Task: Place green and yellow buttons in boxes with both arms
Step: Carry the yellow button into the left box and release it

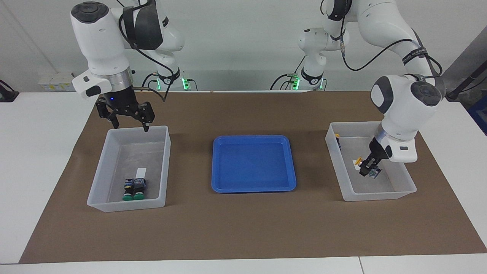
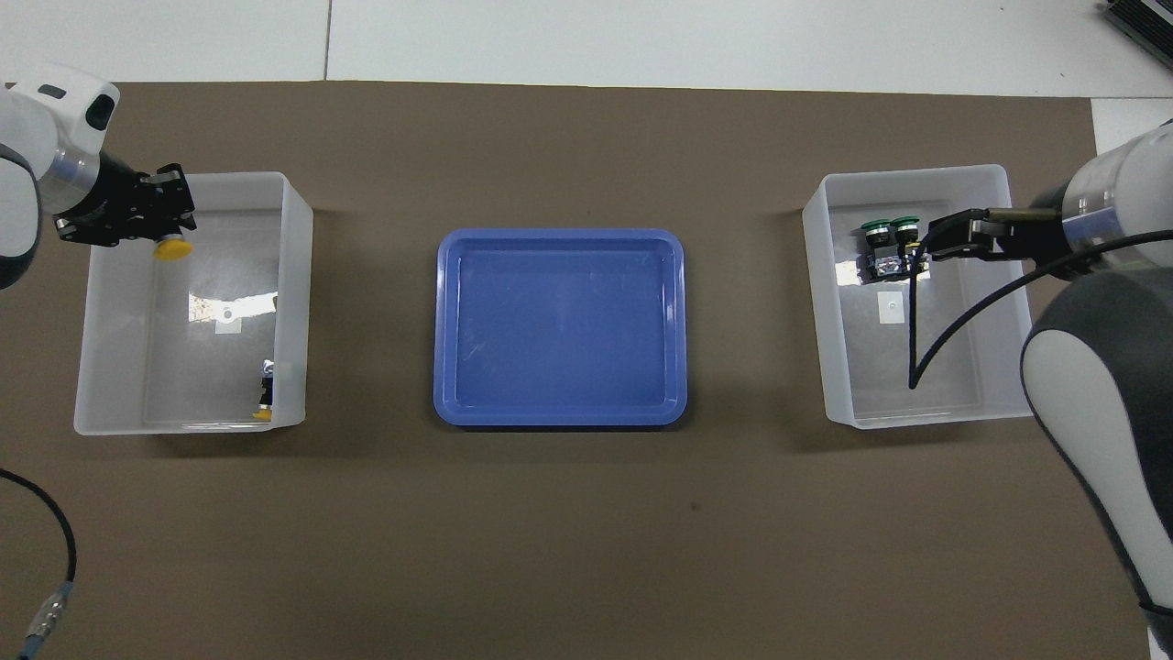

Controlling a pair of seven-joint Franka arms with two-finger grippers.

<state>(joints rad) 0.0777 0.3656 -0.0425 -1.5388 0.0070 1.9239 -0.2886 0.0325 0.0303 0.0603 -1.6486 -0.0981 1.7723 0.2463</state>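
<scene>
My left gripper point(image 1: 368, 169) is shut on a yellow button point(image 1: 358, 162) and holds it over the clear box point(image 1: 380, 195) at the left arm's end of the table. It also shows in the overhead view point(image 2: 168, 223), with the yellow cap point(image 2: 171, 247) below it. A second yellow button point(image 1: 337, 139) lies in that box's corner point(image 2: 264, 400). My right gripper point(image 1: 130, 127) is open and empty, raised over the other clear box point(image 1: 166, 163), near its middle. Two green buttons point(image 1: 134, 189) lie side by side in that box point(image 2: 887, 240).
An empty blue tray point(image 1: 214, 160) sits mid-table between the boxes on the brown mat point(image 1: 243, 228); it also shows in the overhead view point(image 2: 440, 321). A small white label lies on each box floor. White table borders the mat.
</scene>
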